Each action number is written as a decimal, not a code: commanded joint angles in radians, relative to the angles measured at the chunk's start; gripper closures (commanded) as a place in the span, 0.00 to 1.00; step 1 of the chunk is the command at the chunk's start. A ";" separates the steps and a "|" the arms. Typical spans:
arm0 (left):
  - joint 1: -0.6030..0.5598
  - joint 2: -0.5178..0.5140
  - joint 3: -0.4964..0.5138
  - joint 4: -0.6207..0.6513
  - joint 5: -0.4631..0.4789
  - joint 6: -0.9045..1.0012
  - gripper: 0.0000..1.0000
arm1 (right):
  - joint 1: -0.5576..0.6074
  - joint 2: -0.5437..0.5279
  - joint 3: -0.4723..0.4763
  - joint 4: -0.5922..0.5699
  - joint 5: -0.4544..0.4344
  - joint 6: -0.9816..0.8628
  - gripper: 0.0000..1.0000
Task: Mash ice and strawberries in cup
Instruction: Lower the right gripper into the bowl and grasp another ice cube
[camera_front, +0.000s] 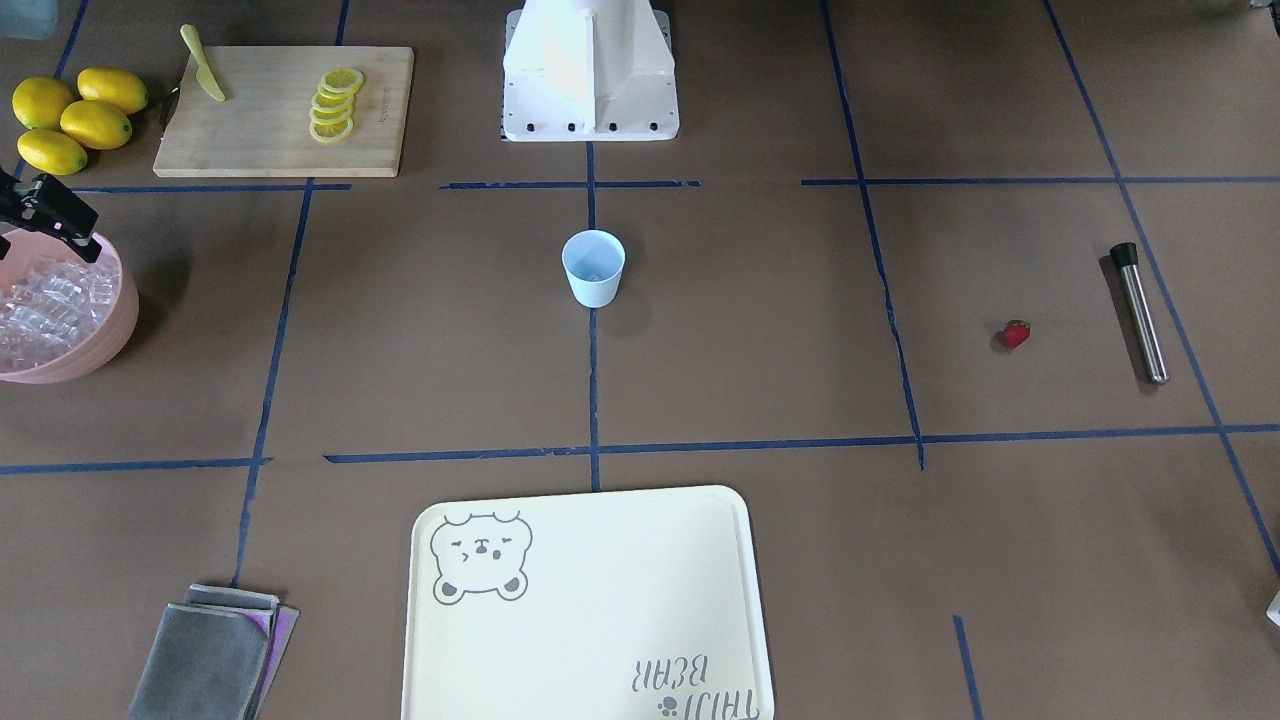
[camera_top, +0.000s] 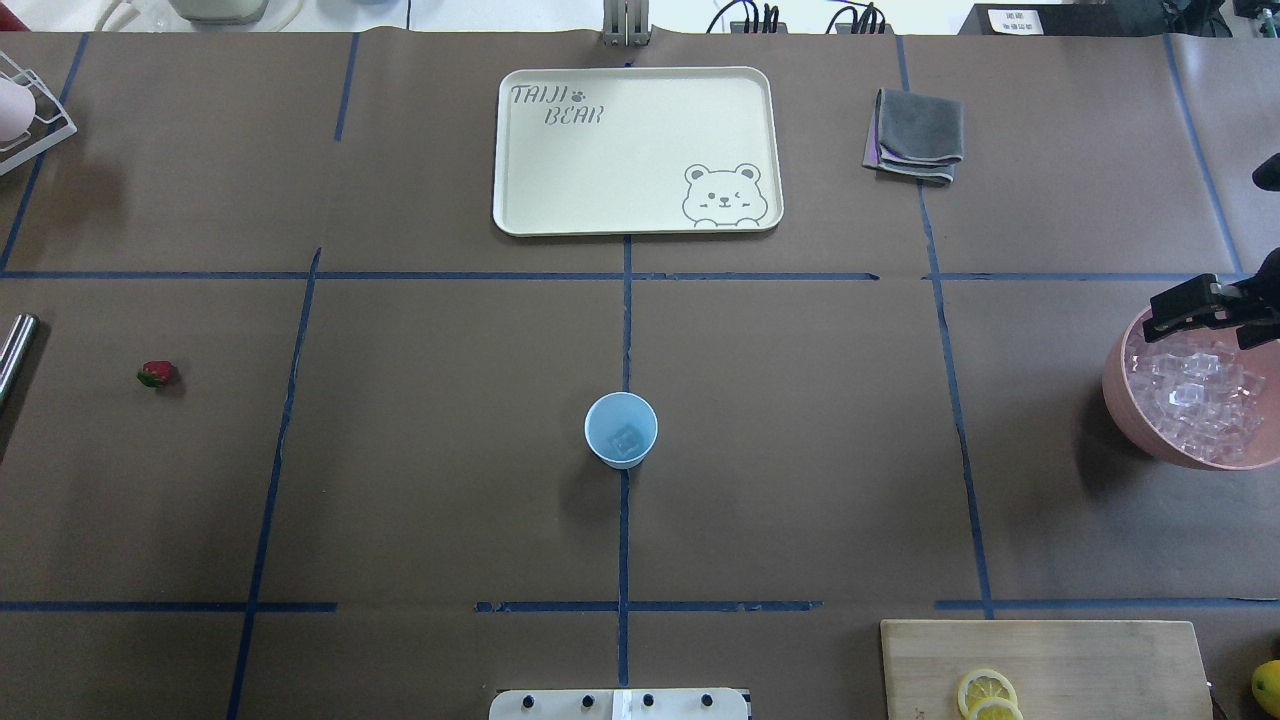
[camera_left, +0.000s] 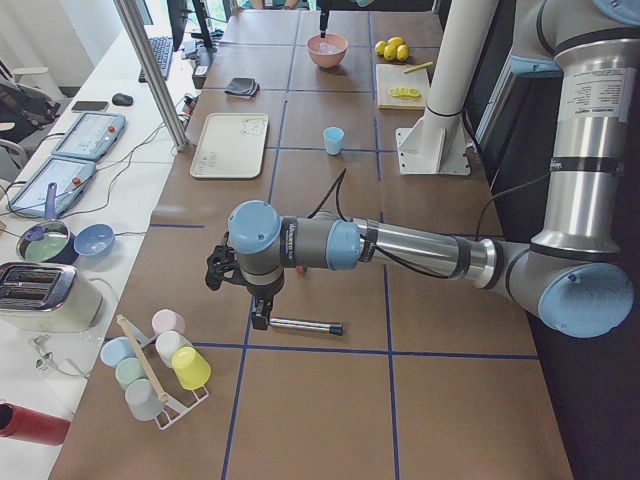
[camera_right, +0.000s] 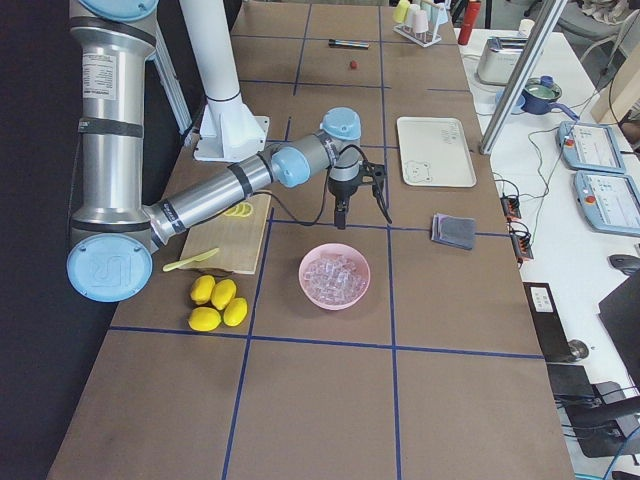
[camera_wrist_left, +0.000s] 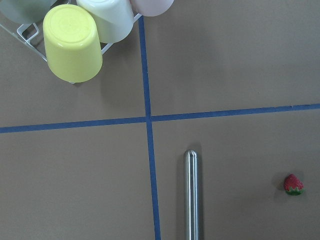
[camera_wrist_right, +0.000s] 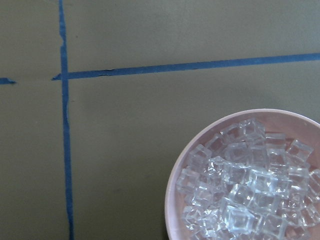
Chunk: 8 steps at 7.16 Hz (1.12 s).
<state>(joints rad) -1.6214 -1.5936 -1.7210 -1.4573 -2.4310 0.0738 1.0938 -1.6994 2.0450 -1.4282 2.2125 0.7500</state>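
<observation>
Cup (camera_top: 621, 430): a pale blue tumbler, upright on the centre tape line at mid-table, well apart from both arms. A pale cube-like shape shows at its bottom.
Ice (camera_top: 1200, 395): clear cubes heaped in the pink bowl (camera_top: 1120, 390) at the table's right end, level with the cup and well away from it.
Strawberry (camera_top: 157, 374): one red berry with a green top, lying on the brown paper far out on the left, just beside the metal rod (camera_front: 1140, 312).
Metal rod: a steel bar with a black cap at its near end, lying flat at the left end.
Right gripper (camera_top: 1200, 305): hangs above the bowl's far rim. Its jaws are apart.
Left gripper (camera_left: 258, 312): points down over the left end of the table, close by the far tip of the rod. It shows only from the side, so I cannot tell how the jaws stand.
Cutting board (camera_front: 270, 130): near right, with a row of lemon slices (camera_front: 335, 105) and a pale green knife (camera_front: 203, 65) on it.
Lemons (camera_front: 75, 115): four whole ones, right of the board.
Tray (camera_top: 620, 170): cream, with a bear print, at the far edge in the middle.
Cloths (camera_top: 915, 135): a folded grey stack, just right of the tray.
Cup rack (camera_left: 160, 360): at the far left corner, holding pastel cups upside down.
</observation>
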 joint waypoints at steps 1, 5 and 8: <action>0.000 0.000 -0.003 0.000 0.001 0.000 0.00 | -0.002 -0.028 -0.110 0.107 0.007 0.002 0.01; 0.000 0.000 -0.006 0.000 0.001 0.000 0.00 | -0.034 -0.020 -0.183 0.112 0.007 -0.003 0.04; 0.000 -0.002 -0.006 0.000 0.001 0.000 0.00 | -0.080 -0.019 -0.203 0.115 0.009 -0.003 0.10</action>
<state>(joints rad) -1.6214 -1.5943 -1.7273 -1.4573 -2.4298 0.0736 1.0264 -1.7184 1.8451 -1.3144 2.2194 0.7477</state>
